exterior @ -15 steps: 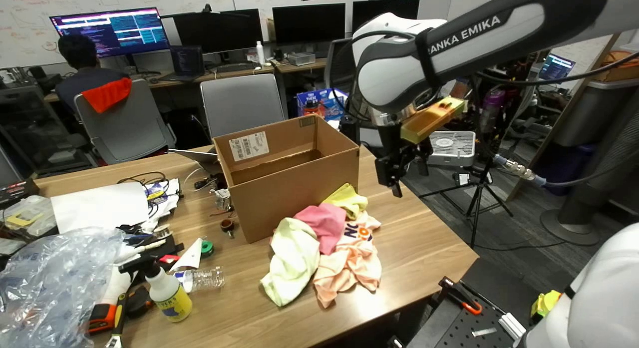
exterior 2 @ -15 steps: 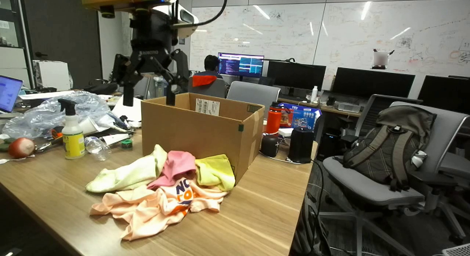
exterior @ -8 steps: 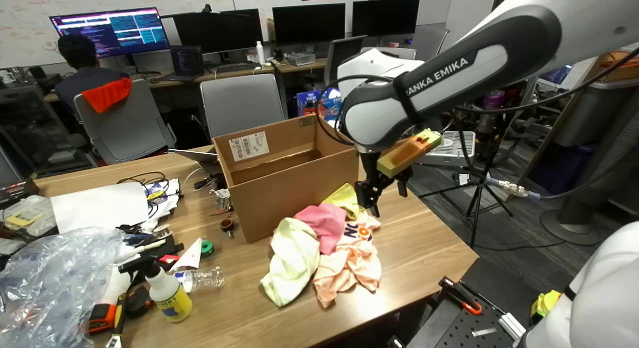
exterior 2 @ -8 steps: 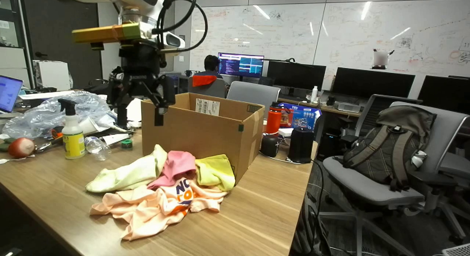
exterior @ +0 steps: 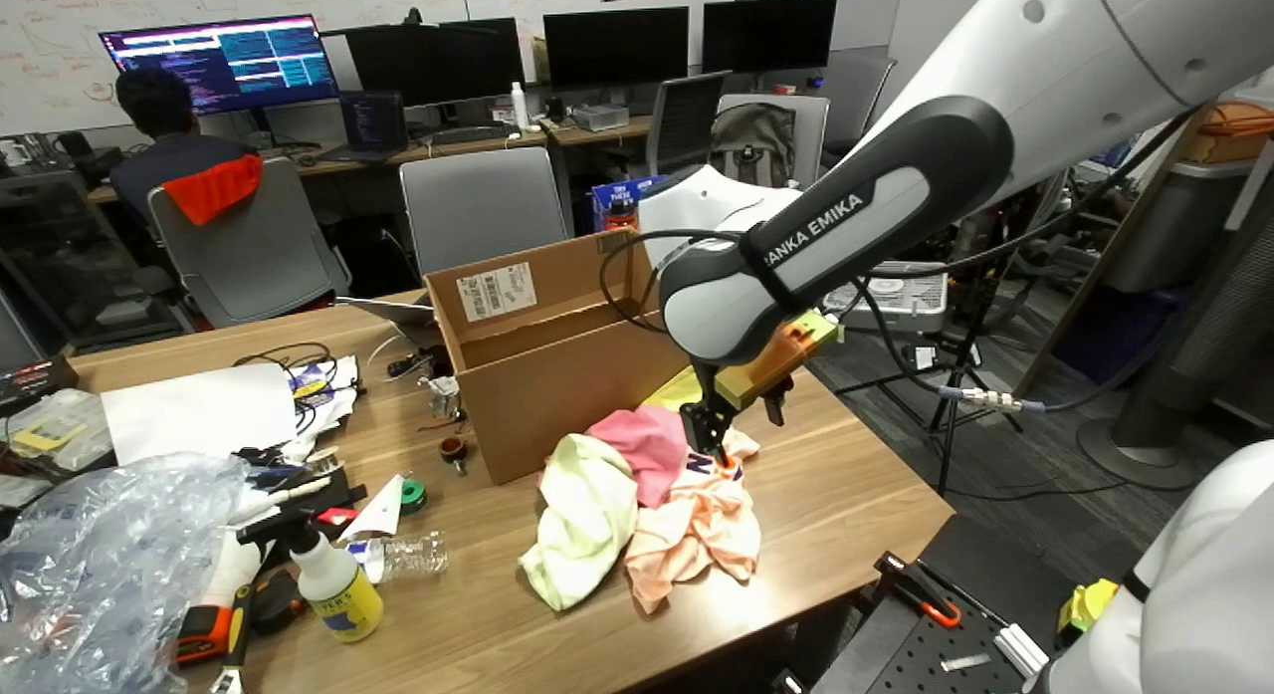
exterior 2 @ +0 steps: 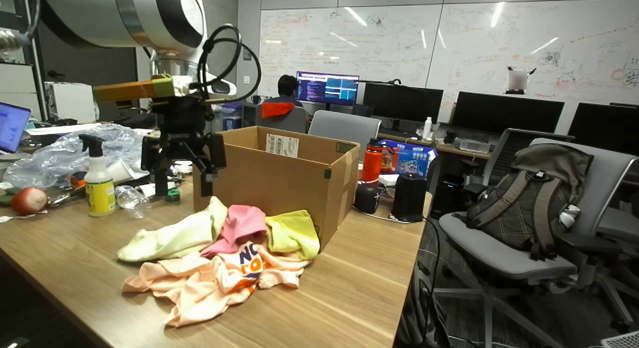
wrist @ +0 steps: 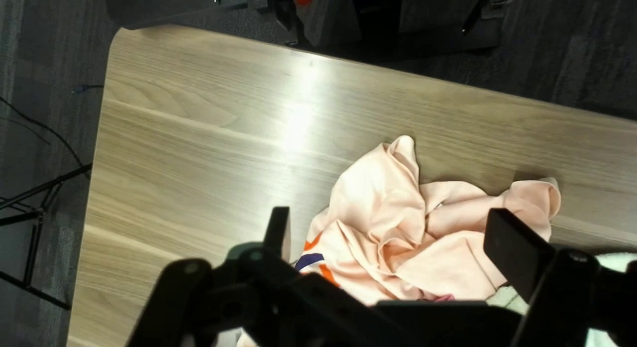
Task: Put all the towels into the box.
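A big, open, brown cardboard box (exterior 2: 269,183) stood on the wooden bench (exterior 2: 359,283) (its inside was partly hidden). Outside the box, by its long side, lay a soft bright yellow towel (exterior 2: 294,234), a pink towel (exterior 2: 243,225), a long pale cream-yellow towel (exterior 2: 174,238) and a crumpled, printed peach towel (exterior 2: 202,285), the farthest from the box. The black tool (exterior 2: 183,188) hung in the air on that side of the box, spread wide and holding nothing. The step seemed to be reaching for a towel, most likely the peach one. Next, the tool probably had to go down, pinch a fold and lift it over the box's wall.
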`<move>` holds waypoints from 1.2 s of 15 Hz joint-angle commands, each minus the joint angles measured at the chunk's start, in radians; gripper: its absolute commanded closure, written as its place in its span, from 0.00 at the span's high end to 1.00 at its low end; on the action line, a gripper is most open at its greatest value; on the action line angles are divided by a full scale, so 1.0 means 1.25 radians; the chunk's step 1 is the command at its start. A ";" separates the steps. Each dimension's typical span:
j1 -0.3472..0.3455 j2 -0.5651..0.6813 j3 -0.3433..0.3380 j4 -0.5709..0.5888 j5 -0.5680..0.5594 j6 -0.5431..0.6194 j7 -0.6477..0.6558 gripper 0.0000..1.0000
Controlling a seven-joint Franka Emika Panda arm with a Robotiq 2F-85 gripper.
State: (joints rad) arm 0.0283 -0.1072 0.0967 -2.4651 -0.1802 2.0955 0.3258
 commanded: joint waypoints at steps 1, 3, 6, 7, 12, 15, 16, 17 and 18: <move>-0.004 0.059 -0.007 0.030 -0.048 0.041 0.050 1.00; -0.010 0.095 -0.021 0.050 -0.069 0.059 0.066 1.00; -0.022 0.147 -0.053 0.083 -0.094 0.107 0.085 1.00; -0.026 0.163 -0.065 0.099 -0.098 0.123 0.087 1.00; -0.035 0.247 -0.115 0.164 -0.070 0.189 0.064 1.00; -0.031 0.295 -0.125 0.177 -0.054 0.219 0.045 1.00; -0.029 0.309 -0.125 0.178 -0.045 0.228 0.038 1.00; -0.027 0.323 -0.121 0.177 -0.032 0.236 0.026 1.00; -0.025 0.342 -0.118 0.176 -0.022 0.250 0.014 1.00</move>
State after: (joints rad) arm -0.0135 0.2598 -0.0529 -2.2690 -0.2526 2.3679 0.3958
